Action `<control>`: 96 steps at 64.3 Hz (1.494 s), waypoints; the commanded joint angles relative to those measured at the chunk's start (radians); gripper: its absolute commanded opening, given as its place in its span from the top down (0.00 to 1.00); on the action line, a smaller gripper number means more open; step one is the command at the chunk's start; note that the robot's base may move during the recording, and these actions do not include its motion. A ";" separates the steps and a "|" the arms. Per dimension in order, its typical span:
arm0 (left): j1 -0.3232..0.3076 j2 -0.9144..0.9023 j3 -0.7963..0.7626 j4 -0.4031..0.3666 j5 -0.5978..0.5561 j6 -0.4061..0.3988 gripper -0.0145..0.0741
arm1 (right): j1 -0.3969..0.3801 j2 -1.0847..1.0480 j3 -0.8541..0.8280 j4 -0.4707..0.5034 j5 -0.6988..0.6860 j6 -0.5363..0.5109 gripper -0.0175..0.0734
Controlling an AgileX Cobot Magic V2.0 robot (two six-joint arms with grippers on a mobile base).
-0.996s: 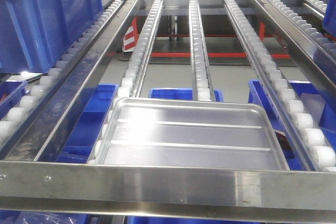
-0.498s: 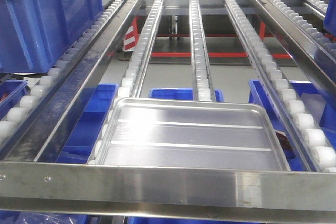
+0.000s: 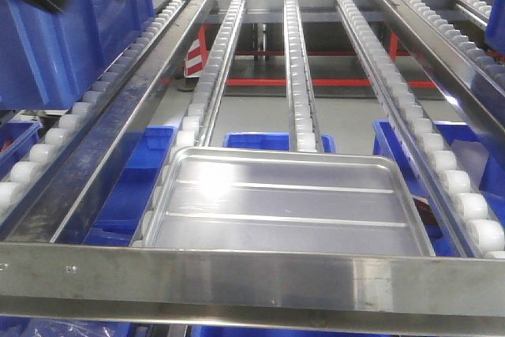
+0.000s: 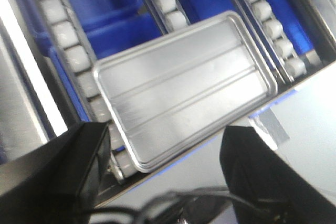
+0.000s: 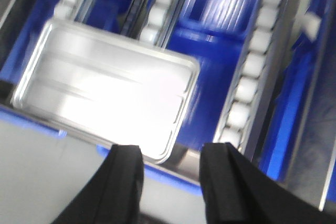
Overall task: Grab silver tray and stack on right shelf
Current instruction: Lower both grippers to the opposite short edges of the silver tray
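I've got the silver tray (image 3: 286, 201) lying flat on the roller tracks (image 3: 297, 76), its near long edge right behind the rack's front bar (image 3: 252, 278), long axis running parallel to that bar. Landmark = front bar for everything below. From the left wrist cam the tray (image 4: 184, 85) sits ahead of the left gripper (image 4: 163, 182), beyond the bar, rotated diagonally in that view; jaws spread wide w/ nothing between them. From the right wrist cam the tray (image 5: 105, 90) lies ahead and off to the left of the right gripper (image 5: 170, 182), also past the bar; fingers parted, empty. Both hover on my side of the bar, apart from the tray; I judge neither clearly nearer, so prob a two-arm pickup on the short ends, or one arm on the near rim. Hard to read: right wrist pic is motion-blurred & the tray blows out in glare, so ridges barely show there. Front view only catches dark blurred bits of an arm at top left, over the blue bin (image 3: 71, 29) far behind the bar. Can't tell height above tray. Blue crates (image 3: 272, 141) under the tracks partly hidden.
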 commanded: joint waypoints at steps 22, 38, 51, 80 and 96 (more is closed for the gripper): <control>-0.025 0.311 -0.227 0.370 0.217 -0.538 0.43 | 0.017 0.370 -0.113 -0.049 -0.055 0.238 0.38; -0.098 0.422 -0.321 0.368 0.214 -0.603 0.43 | 0.017 0.493 -0.152 -0.050 -0.086 0.261 0.38; -0.109 0.489 -0.324 0.446 0.212 -0.704 0.43 | 0.017 0.535 -0.153 -0.050 -0.132 0.269 0.38; -0.109 0.554 -0.324 0.476 0.168 -0.726 0.43 | 0.016 0.626 -0.149 -0.050 -0.188 0.269 0.38; -0.109 0.608 -0.324 0.478 0.160 -0.757 0.43 | 0.016 0.671 -0.149 -0.050 -0.202 0.269 0.38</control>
